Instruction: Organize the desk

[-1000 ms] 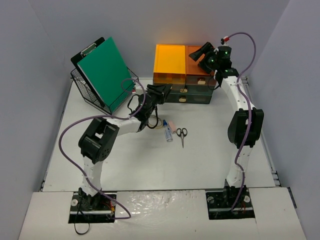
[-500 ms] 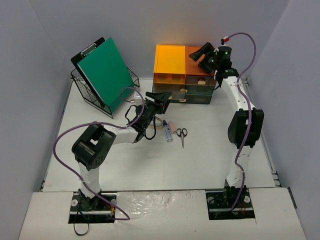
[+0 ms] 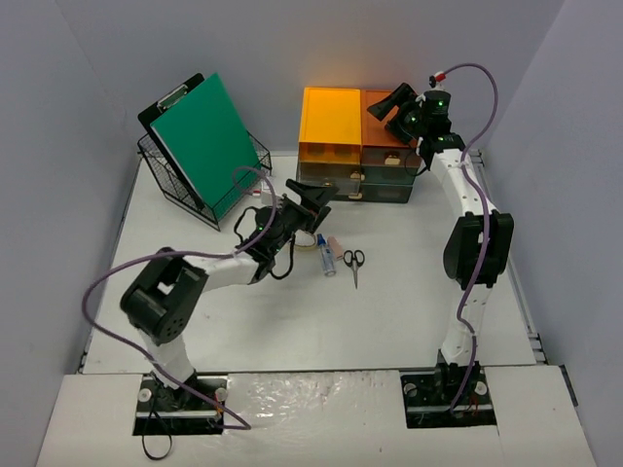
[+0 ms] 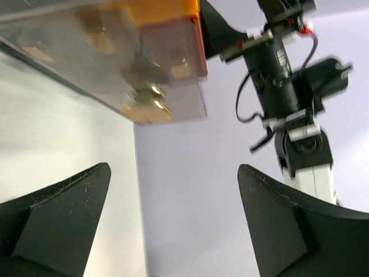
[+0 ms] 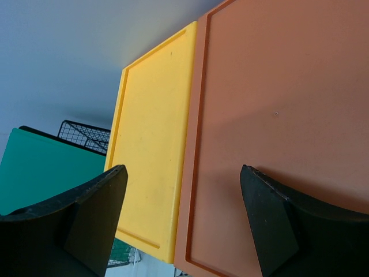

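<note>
Now that the fingers of the left gripper (image 3: 313, 197) have been spread wide in the last second, nothing is held between them. Only wall and desk are seen in the gap from the left wrist. The left arm has also been drawn back a little from the dark drawers (image 3: 375, 183) at the far side. It is judged that a job at the drawers has been ended and that a loose thing can be reached for next. The right gripper (image 3: 387, 104) has been kept high over the orange box (image 3: 378, 136), with its fingers apart and empty.

The desk (image 3: 243, 321) is the big flat white top under everything. It is dull and smooth, with pale walls around it. Four small things are left loose near its middle:

- A round blue and white tube (image 3: 326, 255).
- A little pink block (image 3: 336, 242).
- Scissors (image 3: 353, 261) with black handles and thin metal blades.
- A roll of tape.

The orange box and the yellow box (image 3: 329, 122) are made of shiny see-through plastic with flat, rimmed lids. Small gold knobs are seen on the drawers. At the far left, a stiff green board (image 3: 204, 141) is leaned in a basket (image 3: 165, 180) of thin black wire.
</note>
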{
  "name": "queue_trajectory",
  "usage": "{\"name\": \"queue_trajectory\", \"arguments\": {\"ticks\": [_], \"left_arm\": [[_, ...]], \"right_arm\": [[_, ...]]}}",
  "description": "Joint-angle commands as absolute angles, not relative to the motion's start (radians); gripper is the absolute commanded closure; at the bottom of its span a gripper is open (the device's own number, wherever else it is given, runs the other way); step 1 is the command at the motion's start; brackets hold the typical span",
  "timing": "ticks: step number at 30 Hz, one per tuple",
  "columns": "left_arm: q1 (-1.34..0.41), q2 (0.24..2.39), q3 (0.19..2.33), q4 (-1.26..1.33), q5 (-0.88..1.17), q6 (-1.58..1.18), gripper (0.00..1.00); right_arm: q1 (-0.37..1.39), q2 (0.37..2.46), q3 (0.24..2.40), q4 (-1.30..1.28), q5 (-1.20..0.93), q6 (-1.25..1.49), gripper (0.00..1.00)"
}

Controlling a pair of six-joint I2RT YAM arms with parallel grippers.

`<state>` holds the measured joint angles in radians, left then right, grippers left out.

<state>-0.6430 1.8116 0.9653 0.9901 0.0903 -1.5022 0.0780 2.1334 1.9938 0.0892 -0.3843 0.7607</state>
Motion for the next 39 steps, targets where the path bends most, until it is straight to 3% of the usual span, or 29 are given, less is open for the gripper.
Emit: {"name": "queue_trajectory", "arguments": {"ticks": [1,2,4,6,13,28,39], "left_arm": [[-0.653,1.449,0.927,0.766,0.159,-1.245,0.1],[-0.658,1.428,0.93,0.718,0.153,-1.196,0.1],[-0.688,1.269,0.961,0.335,0.088,-1.041,0.1],[-0.709,1.203,0.986,0.124,0.005,-0.955,0.1],[-0.712,1.297,1.088,-0.378,-0.198,-0.866,0.1],[-0.718,1.608,1.244,-0.509,-0.43,-0.929,0.12],[-0.698,1.81,1.299,-0.257,-0.311,-1.027,0.13]], "right_arm": [[0.075,2.112,1.971,-0.026,-0.407,0.756,0.23],[0.074,2.112,1.97,-0.026,-0.406,0.756,0.23],[0.075,2.111,1.973,-0.026,-0.404,0.751,0.23],[0.075,2.109,1.973,-0.026,-0.405,0.75,0.23],[0.08,2.112,1.967,-0.024,-0.4,0.754,0.23],[0.084,2.104,1.963,-0.013,-0.4,0.764,0.23],[0.083,2.102,1.962,-0.011,-0.405,0.775,0.23]]}}
